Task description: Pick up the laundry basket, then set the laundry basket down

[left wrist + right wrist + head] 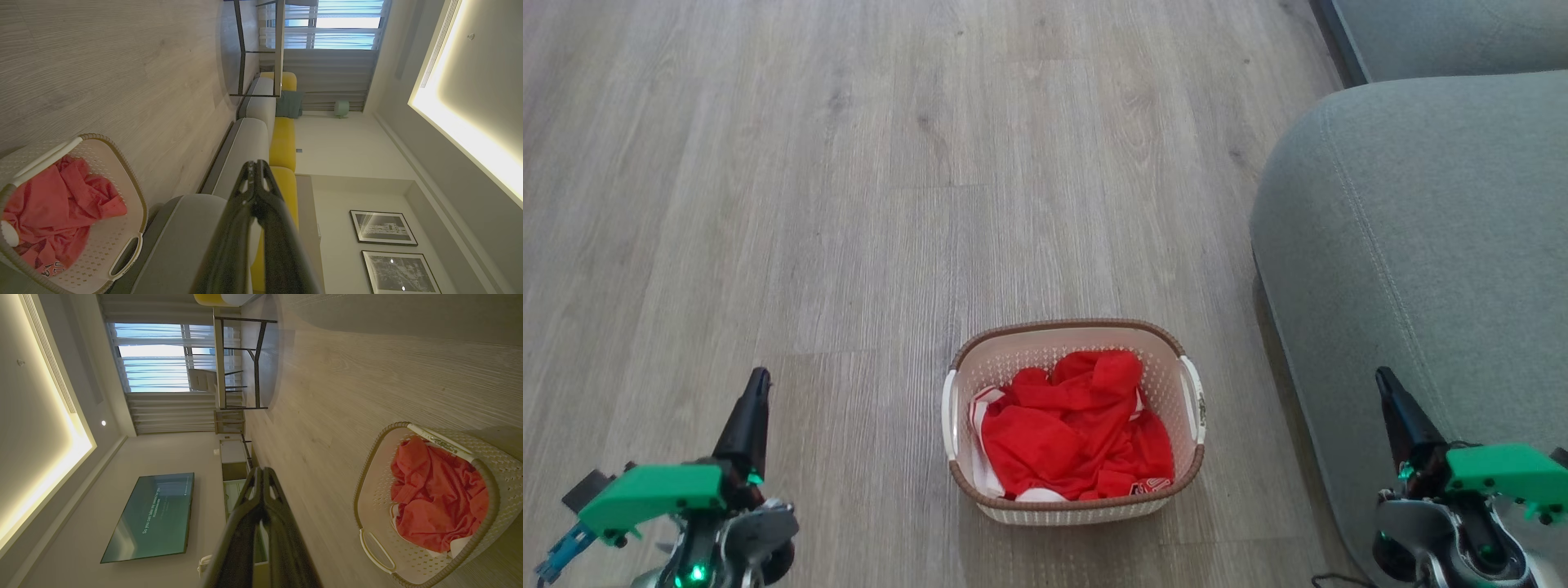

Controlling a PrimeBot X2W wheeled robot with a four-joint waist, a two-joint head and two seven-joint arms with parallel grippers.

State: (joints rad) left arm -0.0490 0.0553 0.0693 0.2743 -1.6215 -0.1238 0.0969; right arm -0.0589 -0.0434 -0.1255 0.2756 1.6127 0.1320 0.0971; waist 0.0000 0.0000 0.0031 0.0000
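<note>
Both sets of jaws are pressed together, empty: left gripper well left of the laundry basket, right gripper well right of it. The basket sits on the floor; lifting unevenly by its thin handles could tip out the red clothes.

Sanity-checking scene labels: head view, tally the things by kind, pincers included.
laundry basket: 1
heap of red clothes: 1 (separate pieces can't be told apart)
sofa: 1
pincers: 2, the left pincer and the right pincer, both shut
Total: 5
</note>
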